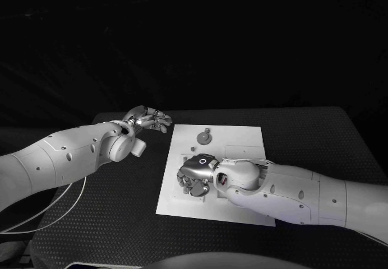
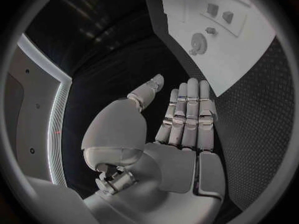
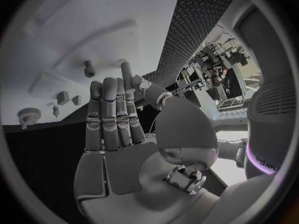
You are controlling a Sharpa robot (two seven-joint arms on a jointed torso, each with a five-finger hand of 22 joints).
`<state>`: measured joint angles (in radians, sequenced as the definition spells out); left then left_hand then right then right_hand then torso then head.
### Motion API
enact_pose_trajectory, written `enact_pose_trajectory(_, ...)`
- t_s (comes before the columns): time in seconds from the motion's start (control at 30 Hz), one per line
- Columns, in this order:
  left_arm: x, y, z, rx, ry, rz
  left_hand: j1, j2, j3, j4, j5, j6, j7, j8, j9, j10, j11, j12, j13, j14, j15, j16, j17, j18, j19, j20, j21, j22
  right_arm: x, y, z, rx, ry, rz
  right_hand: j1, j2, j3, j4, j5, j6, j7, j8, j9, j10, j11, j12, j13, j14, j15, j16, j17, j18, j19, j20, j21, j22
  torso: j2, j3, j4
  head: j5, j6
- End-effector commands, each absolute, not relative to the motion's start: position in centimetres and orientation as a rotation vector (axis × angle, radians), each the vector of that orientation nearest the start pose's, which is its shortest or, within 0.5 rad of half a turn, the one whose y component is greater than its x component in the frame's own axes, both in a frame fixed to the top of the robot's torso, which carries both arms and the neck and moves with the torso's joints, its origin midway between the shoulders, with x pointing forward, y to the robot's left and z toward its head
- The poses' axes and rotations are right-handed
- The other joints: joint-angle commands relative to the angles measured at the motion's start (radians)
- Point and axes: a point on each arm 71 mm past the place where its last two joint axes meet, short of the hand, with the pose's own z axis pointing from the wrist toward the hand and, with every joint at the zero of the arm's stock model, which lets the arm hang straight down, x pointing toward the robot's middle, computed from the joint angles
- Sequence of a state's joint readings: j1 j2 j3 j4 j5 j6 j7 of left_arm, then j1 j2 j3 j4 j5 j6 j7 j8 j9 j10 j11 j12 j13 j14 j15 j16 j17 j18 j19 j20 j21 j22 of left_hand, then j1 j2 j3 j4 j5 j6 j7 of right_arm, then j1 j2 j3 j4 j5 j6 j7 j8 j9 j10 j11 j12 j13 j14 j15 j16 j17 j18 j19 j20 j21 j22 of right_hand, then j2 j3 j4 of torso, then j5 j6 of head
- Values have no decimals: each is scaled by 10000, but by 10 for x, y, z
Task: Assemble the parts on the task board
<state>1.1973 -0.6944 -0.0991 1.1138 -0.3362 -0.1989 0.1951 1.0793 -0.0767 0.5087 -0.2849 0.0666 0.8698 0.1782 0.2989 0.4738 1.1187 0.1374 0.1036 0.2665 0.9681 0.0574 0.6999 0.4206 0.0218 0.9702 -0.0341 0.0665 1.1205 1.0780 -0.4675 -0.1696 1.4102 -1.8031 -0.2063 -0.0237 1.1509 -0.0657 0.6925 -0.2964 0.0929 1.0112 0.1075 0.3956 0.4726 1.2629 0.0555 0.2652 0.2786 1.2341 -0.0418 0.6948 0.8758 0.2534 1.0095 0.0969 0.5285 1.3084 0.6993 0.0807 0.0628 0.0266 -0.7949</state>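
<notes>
The task board (image 1: 243,140) lies in the middle of the desk (image 1: 323,134). The right hand (image 1: 197,175) hovers over the board's near-left portion, palm down. In the right wrist view its fingers (image 3: 102,114) are extended, close together and hold a slim peg with the thumb; they appear clear of the board, though contact cannot be confirmed. The left hand (image 1: 148,119) sits off the board's far-left corner, above the desk. Its fingers (image 2: 187,109) are likewise straight but released, carrying nothing.

Parts observed on the board: a round gear-like part (image 1: 204,136) toward its far side, also seen in the left wrist view (image 2: 198,43), with two small blocks (image 2: 219,12) near it in a shallow recess. The right wrist view shows an upright peg (image 3: 89,68) standing on the board beyond the right hand's fingertips.

Assessment: a peg is already grasped; the step in hand appears to be placing it. Recommended practice: lower the peg squarely into its place, open thumb and fingers, and lift the hand straight up without nudging neighbouring pieces. The left hand should stay clear of the board.
</notes>
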Motion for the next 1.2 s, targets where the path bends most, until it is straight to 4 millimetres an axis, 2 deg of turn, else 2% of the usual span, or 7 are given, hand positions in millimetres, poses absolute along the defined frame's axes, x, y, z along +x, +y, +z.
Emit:
enact_pose_trajectory(0.03, 545, 251, -230, -8936, 16869, -11542, -75, 7, -31, 11, -19, -46, -3, 60, -10, -86, -12, 43, -8, 16, 74, -48, 13, -69, -77, 1, 4, -15, 417, -31, -287, -8176, 17112, 7943, 188, 255, 55, 22, 26, 6, 18, 67, 36, 10, -19, -30, -5, 24, -66, 29, 5, 84, 72, -27, 52, 213, 1, -1, 2, 6, -14)
enact_pose_trajectory(0.43, 545, 251, -231, -8941, 16873, -11535, -80, 14, -30, 12, -19, -48, -3, 63, -13, -91, -11, 46, -8, 16, 74, -55, 22, -69, -77, 1, 4, -24, 420, -33, -288, -8149, 16952, 7663, 204, 247, 53, 22, 26, 11, 15, 70, 54, 17, -24, -30, 12, 34, -72, 38, 9, 84, 82, -34, 66, 217, 2, 1, 0, 28, -41)
enact_pose_trajectory(0.77, 545, 253, -231, -8964, 16867, -11491, -83, 13, -30, 10, -19, -52, -3, 65, -16, -95, -11, 48, -9, 16, 75, -62, 29, -69, -77, 1, 4, -31, 422, -43, -290, -8064, 17202, 7518, 214, 241, 52, 23, 26, 14, 13, 72, 67, 21, -27, -31, 24, 39, -76, 44, 12, 84, 88, -39, 74, 218, 0, 0, -1, 49, -74)
enact_pose_trajectory(1.2, 545, 253, -231, -8966, 16877, -11496, -83, 14, -29, 9, -18, -53, -2, 67, -19, -99, -10, 51, -9, 17, 75, -69, 38, -69, -77, 1, 5, -39, 419, -45, -288, -8004, 17241, 7661, 220, 241, 50, 24, 26, 16, 11, 72, 80, 23, -29, -33, 36, 39, -78, 46, 13, 84, 91, -42, 81, 218, 0, 0, -6, 53, -91)
